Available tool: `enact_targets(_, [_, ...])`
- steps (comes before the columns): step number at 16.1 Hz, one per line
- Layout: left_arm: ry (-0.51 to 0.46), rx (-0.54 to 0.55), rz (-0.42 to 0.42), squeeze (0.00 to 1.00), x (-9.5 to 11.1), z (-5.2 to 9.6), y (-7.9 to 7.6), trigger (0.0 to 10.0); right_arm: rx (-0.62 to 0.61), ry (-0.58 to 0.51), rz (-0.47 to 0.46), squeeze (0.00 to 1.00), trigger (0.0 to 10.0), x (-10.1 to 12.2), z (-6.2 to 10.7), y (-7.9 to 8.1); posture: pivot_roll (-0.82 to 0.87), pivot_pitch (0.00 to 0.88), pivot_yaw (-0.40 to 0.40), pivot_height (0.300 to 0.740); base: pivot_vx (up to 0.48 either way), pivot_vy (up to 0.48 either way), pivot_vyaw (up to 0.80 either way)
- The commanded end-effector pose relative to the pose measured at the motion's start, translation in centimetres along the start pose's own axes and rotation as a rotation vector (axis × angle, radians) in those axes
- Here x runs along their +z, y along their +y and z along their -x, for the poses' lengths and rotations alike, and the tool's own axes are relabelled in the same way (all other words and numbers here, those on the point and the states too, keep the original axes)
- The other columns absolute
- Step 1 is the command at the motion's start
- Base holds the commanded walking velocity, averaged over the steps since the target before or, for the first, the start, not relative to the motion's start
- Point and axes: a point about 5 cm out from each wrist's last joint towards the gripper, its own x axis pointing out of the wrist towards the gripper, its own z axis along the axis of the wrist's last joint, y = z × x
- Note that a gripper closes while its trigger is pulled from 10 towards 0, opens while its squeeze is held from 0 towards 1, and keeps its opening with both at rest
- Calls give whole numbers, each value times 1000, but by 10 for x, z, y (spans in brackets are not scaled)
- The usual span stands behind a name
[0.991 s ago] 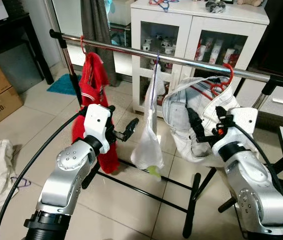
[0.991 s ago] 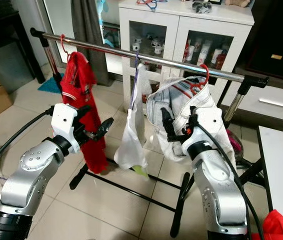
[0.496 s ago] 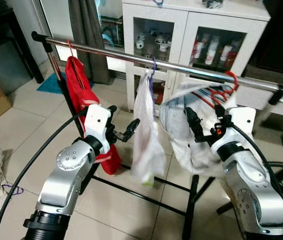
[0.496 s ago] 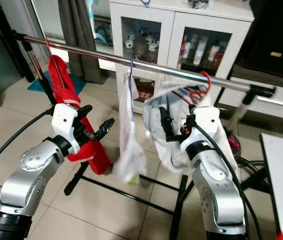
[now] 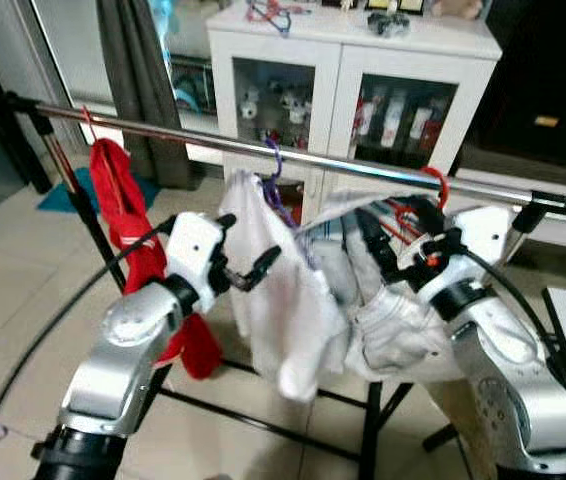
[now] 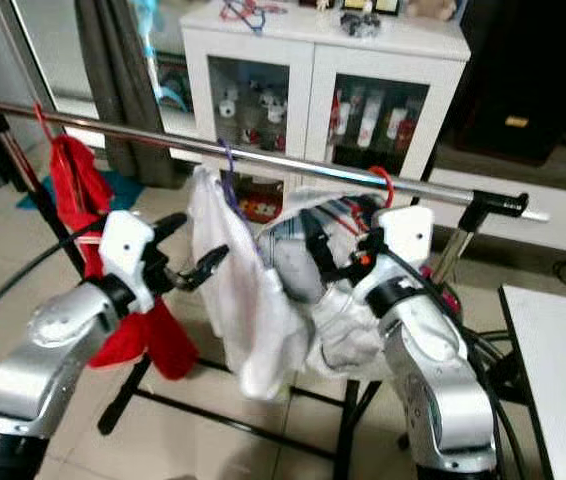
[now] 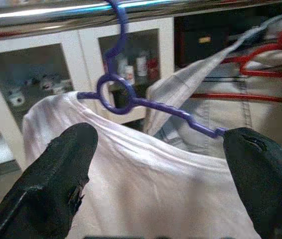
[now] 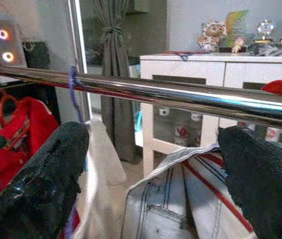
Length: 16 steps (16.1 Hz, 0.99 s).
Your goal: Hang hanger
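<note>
- The purple hanger (image 7: 131, 97) is seen hooked over the chrome rail (image 5: 213, 141), carrying a white garment (image 5: 278, 290); by judgement the hanging itself is done and only the withdrawal of the arms remains
- The left gripper (image 5: 248, 270) is held just beside the white garment, below the rail; its two black fingers (image 7: 56, 169) are spread wide to either side of the hanger's neck, and nothing is gripped
- The right gripper (image 5: 388, 240) is raised against the pale denim garment (image 5: 393, 330) on the red hanger (image 5: 428, 190); its fingers (image 8: 41, 184) are likewise spread wide, with nothing clamped between them
- Risk one: cloth could be snagged by a finger as the left arm is pulled back, so that the purple hook is dragged along or lifted off the rail
- Risk two: the denim garment could be caught by the right gripper, and the red hanger tipped off
- Risk three: the white and denim garments are pressed together, so a tug on one may be passed to the other
- Risk four: the rack could be rocked if the rail is struck by an arm
- Count: one rail; three hangers; three garments, namely a red garment (image 5: 123, 215), the white one and the denim one; two grippers; one white cabinet (image 5: 403, 80) behind
</note>
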Motion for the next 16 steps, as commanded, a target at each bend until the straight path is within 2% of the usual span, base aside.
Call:
enact_targets(1, [-16,-50,0,0,3,-2,-6,10000,41,9,7,1000,10000,3,4,1,-15,0,4,740,0,0,0])
enact_targets(4, [-9,-128,-16,0,4,2,-9,10000,71,66,77,1000,10000,2,4,5,-18,0,4,740,0,0,0])
enact_targets(6, [-7,-171,-9,0,4,5,-12,10000,-14,134,103,1000,10000,1,0,-6,-18,0,3,740,0,0,0])
enact_targets(9, [6,-224,7,0,2,7,-17,10000,-117,165,80,1000,10000,0,-6,-19,-20,0,4,740,0,0,0])
enact_targets(10, [9,-237,9,0,1,7,-18,10000,-158,167,67,835,10000,0,-10,-24,-21,0,6,740,0,0,0])
enact_targets(11, [11,-251,11,0,1,7,-19,10000,-202,164,42,0,10000,0,-16,-29,-21,0,6,740,0,0,0])
enact_targets(13, [10,-262,12,0,1,7,-20,10000,-170,135,6,0,10000,6,-30,-29,-22,0,6,740,0,0,0])
enact_targets(16, [9,-264,12,0,1,6,-19,10000,-51,81,10,0,10000,14,-45,-19,-20,0,4,740,0,0,0])
